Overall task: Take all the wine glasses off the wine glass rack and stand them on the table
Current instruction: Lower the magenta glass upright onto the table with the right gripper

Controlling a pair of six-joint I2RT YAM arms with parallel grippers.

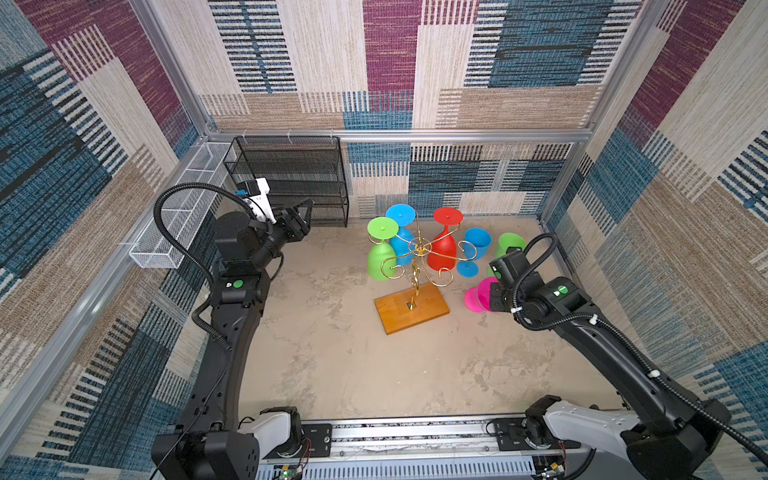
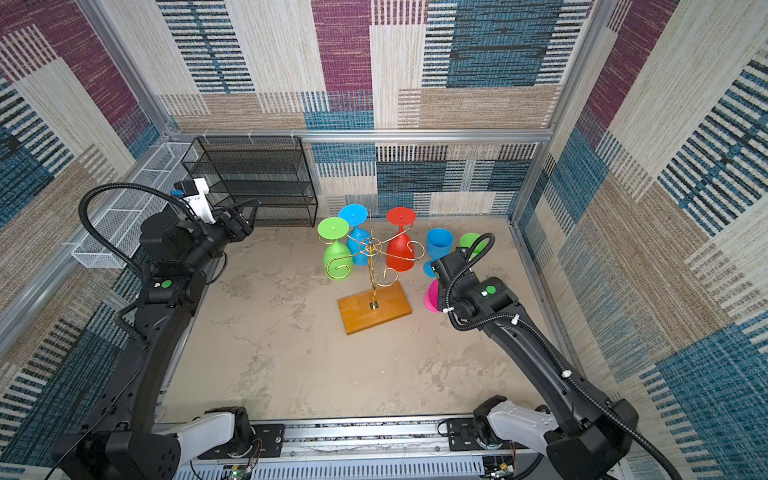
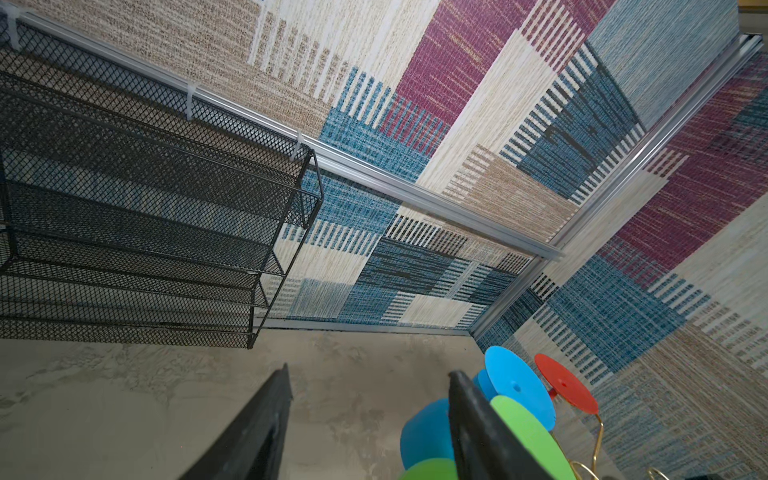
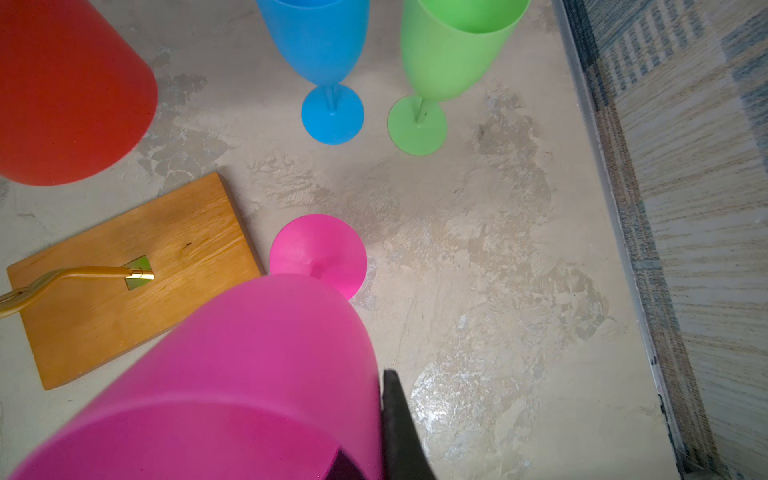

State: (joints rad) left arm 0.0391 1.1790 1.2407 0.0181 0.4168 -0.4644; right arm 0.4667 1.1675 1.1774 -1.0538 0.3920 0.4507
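Right hand (image 4: 374, 444) is pinching the pink glass (image 4: 232, 374) by its rim. It's off the rack (image 1: 411, 309), foot down near the counter (image 4: 478, 249) at the rack's 3 o'clock. Release it tilted and it could topple into the blue glass (image 4: 320, 45) at its 12. Left hand (image 3: 369, 374) is spread, empty.

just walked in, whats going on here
The right end effector is shut on the rim of a pink glass, holding it foot down beside the rack. A green glass, a blue glass and a red glass hang upside down on it; two more glasses stand on the table. The left end effector is open, empty, near the black shelf.
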